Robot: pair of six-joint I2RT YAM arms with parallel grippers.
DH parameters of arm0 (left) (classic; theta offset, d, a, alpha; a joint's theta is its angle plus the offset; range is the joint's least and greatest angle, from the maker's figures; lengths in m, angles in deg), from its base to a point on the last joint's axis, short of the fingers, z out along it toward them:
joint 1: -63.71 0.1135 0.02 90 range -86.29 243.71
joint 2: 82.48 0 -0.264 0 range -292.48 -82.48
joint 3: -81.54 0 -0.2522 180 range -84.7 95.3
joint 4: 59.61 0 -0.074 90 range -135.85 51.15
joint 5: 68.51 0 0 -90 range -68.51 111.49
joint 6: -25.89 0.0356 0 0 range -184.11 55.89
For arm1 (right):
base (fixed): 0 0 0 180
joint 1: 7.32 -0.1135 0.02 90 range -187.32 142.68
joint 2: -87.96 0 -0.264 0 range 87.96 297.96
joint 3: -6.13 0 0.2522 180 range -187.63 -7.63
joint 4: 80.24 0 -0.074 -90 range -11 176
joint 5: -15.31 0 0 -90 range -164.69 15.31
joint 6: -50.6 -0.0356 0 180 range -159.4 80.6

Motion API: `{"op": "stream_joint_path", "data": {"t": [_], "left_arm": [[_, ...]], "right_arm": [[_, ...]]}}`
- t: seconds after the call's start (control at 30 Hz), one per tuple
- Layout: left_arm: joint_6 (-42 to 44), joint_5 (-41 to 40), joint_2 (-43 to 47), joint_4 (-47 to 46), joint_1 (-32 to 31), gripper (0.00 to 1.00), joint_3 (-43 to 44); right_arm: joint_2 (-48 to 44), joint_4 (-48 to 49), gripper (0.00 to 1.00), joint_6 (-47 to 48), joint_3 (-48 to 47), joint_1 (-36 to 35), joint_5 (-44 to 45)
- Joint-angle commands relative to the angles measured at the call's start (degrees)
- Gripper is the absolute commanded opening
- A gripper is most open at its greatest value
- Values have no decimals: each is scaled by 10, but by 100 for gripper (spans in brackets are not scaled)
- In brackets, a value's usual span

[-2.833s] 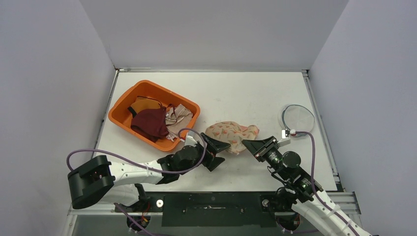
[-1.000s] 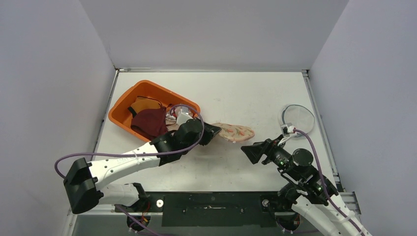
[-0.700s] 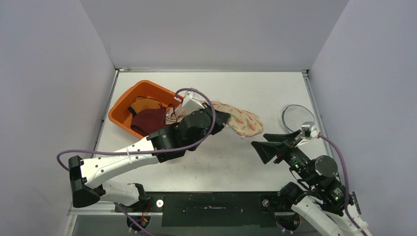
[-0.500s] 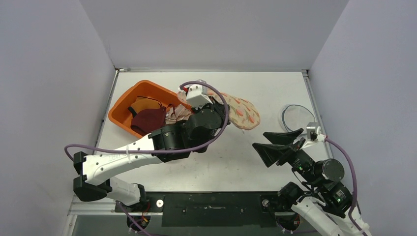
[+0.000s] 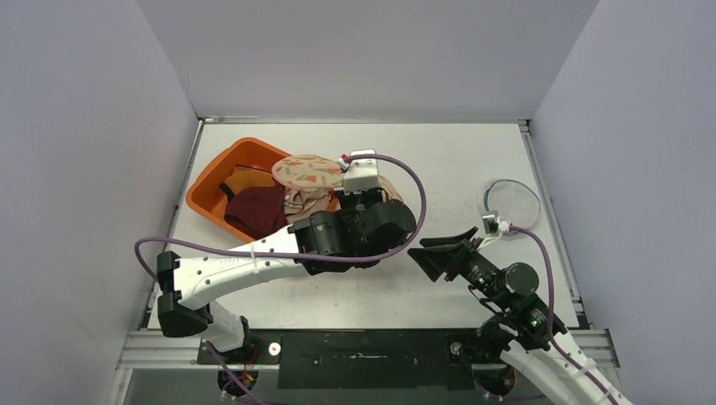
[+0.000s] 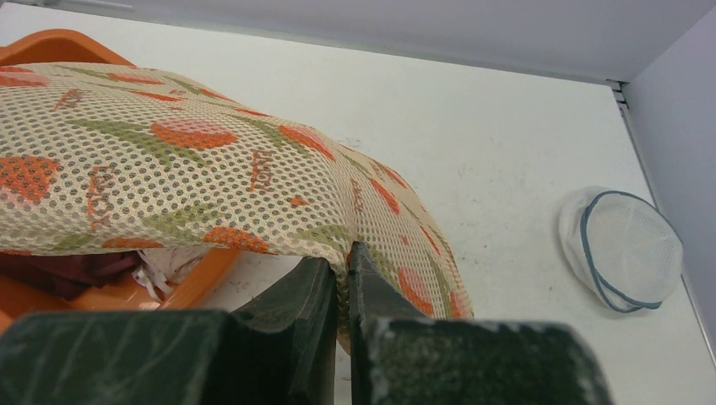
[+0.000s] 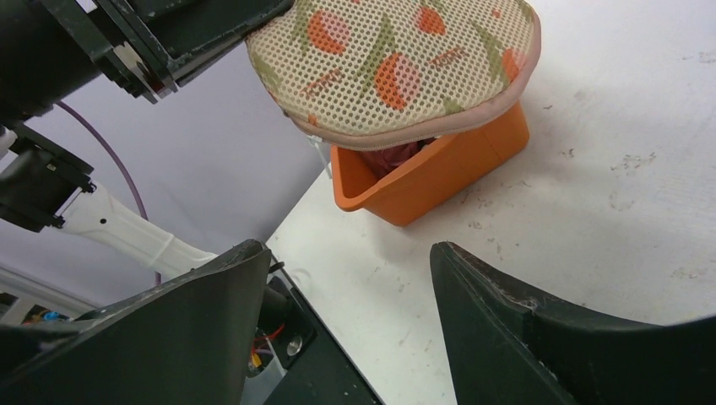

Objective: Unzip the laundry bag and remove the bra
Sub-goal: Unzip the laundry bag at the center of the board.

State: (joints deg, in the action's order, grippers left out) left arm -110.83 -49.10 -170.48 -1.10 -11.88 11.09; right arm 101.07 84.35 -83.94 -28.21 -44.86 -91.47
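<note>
In the top view, the left arm (image 5: 253, 253) reaches from the lower left toward the middle of the frame, and the laundry bag, a cream mesh piece with an orange and green print, is held up over the right part of the orange bin (image 5: 211, 190) in the upper left. Clothes, dark red and beige, lie inside this bin. The right gripper (image 5: 418, 247) is low at the right of the middle, above the white table (image 5: 439, 160), with its fingers spread and nothing between them. The round white laundry bag (image 5: 512, 201) with a blue rim lies flat at the right side, well apart from the printed laundry bag. In the left wrist view, the left gripper (image 6: 342, 261) has its two fingers pressed together on a fold of the printed laundry bag, which fills the left half of the frame; the bin (image 6: 51, 38) shows behind and under it, and the white laundry bag (image 6: 621, 249) is at the right edge. In the right wrist view, the jaws stand wide apart and empty, and the printed laundry bag hangs at the top of the frame over the corner of the bin (image 7: 439, 169).
</note>
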Motion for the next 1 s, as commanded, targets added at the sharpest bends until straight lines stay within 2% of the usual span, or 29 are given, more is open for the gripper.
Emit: {"op": "stream_joint_path", "data": {"t": [0.0, 0.27, 0.47, 0.67, 0.97], "left_arm": [[-24, -9, 2, 34, 8, 0, 30], [-50, 36, 12, 32, 22, 0, 23], [-60, 55, 12, 33, 26, 0, 27], [-64, 62, 15, 32, 26, 0, 26], [-65, 67, 23, 27, 25, 0, 22]], "right_arm": [[30, 118, 69, -31, 2, 0, -3], [117, 223, 66, -45, 4, -18, -15], [182, 241, 66, -29, -13, -50, -4], [205, 247, 63, -13, -17, -89, 55], [212, 288, 59, -15, 0, -109, 119]]}}
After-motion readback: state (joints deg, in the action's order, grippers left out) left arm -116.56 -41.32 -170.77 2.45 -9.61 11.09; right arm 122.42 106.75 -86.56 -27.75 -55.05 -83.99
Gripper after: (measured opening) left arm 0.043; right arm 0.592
